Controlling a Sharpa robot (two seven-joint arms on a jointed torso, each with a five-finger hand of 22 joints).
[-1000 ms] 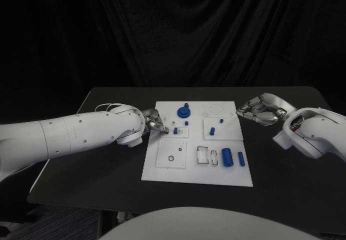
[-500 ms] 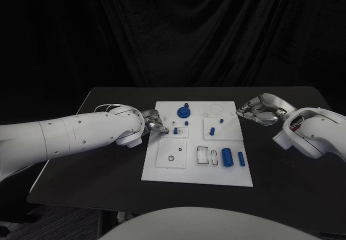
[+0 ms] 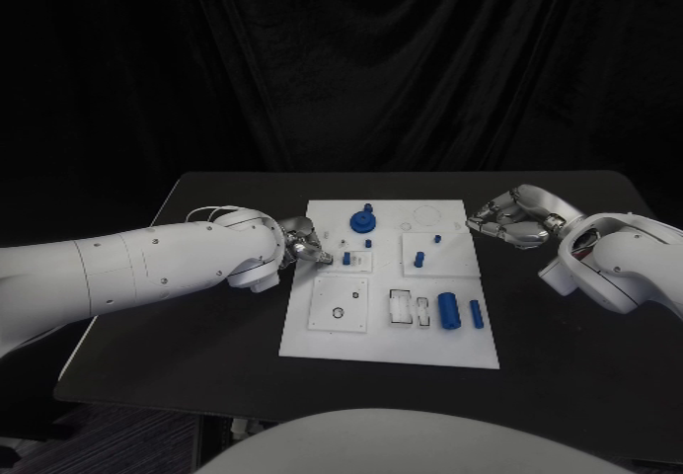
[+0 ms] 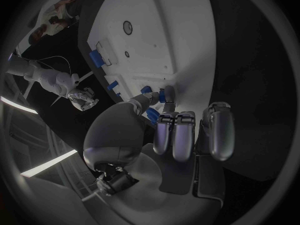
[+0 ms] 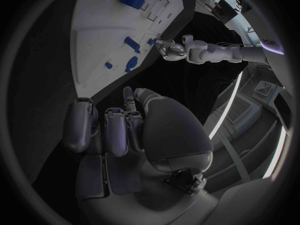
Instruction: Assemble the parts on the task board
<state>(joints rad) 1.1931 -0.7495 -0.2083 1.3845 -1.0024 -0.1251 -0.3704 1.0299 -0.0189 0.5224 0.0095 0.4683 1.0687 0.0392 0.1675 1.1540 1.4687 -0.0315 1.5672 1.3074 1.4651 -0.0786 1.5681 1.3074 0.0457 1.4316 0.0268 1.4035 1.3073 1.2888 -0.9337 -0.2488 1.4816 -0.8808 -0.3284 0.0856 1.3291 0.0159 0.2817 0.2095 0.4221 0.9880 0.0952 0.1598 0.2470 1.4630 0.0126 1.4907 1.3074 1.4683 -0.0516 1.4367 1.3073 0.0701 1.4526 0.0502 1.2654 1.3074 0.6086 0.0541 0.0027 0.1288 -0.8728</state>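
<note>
The white task board (image 3: 325, 334) lies in the middle of the black table. A short blue peg (image 3: 346, 259) stands upright on a small square near the board's left edge. My left hand (image 3: 306, 245) reaches in from the left. In the left wrist view its thumb and a fingertip (image 4: 169, 92) pinch another small blue peg (image 4: 163, 95), while its other fingers are curled. My right hand (image 3: 512, 217) hovers off the board's far right edge with its fingers curled in, and holds nothing. The right wrist view shows that hand's palm (image 5: 125, 130) and the board (image 5: 94, 40) beyond it.
Other blue parts on the board: a round knob (image 3: 361, 219) at the far end, a small peg (image 3: 367, 243), another peg (image 3: 420, 260), a thick cylinder (image 3: 447, 309) and a slim bar (image 3: 476, 314) lying near the right edge. Bare black table surrounds the board.
</note>
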